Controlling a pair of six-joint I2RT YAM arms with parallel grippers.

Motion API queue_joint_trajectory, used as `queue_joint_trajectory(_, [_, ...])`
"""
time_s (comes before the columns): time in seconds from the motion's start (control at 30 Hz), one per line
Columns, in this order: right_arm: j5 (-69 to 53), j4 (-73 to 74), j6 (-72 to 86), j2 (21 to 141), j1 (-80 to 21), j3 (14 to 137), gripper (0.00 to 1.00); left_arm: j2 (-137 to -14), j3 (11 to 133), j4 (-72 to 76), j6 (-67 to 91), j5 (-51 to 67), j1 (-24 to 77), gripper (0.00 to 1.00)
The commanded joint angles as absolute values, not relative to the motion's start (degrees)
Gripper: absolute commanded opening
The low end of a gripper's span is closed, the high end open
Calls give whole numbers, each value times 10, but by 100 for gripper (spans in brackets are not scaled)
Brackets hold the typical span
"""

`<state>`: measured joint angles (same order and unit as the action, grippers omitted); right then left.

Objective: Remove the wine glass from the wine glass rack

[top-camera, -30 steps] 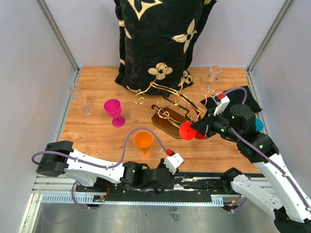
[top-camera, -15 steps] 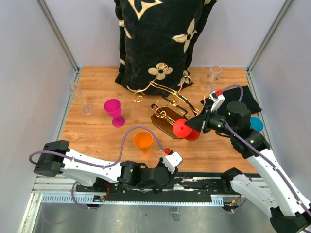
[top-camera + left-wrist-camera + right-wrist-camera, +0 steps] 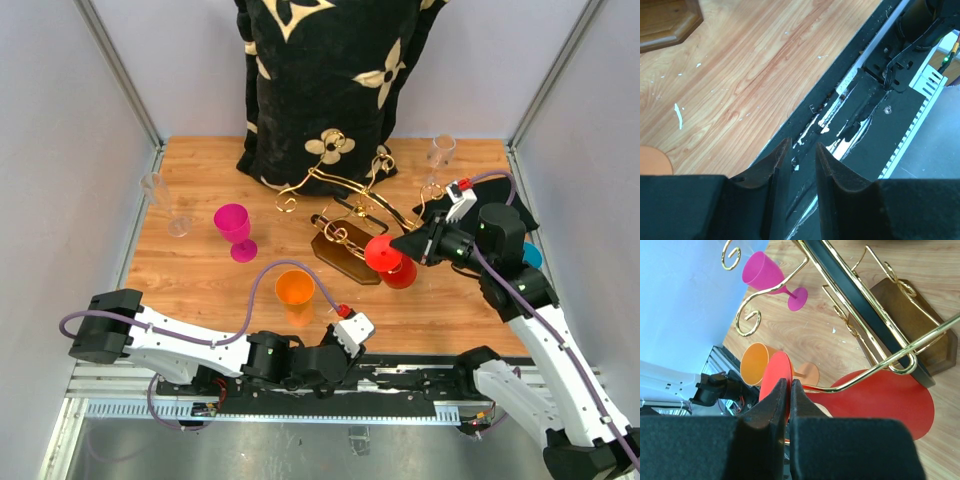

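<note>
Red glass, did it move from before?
Yes. The right end effector, still pinching the red wine glass, slid it left, then back right and slightly rearward. The wine glass rack, pink glass, orange glass and left end effector stayed put.

Left end effector [image 3: 802, 148] slightly parted, right end effector [image 3: 788, 385] pinched tight.

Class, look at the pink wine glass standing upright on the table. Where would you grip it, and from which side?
Grip the pink wine glass by its stem, coming level from the left. The flared bowl looks too wide for the jaws, and the wine glass rack crowds its right.
</note>
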<state>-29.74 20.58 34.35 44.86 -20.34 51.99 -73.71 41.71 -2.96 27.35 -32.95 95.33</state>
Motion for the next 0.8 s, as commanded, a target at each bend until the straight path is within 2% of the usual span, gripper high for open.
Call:
queue_joint_trajectory(0.0, [-291, 190, 342, 438, -168, 522, 1, -722, 424, -27, 280, -345, 957, 31])
queue_joint_trajectory(0.53, [-307, 152, 429, 377, -81, 446, 1, -700, 416, -28, 286, -347, 957, 31])
queue_joint_trajectory(0.77, [-299, 178, 438, 337, -56, 443, 1, -686, 415, -29, 286, -354, 957, 31])
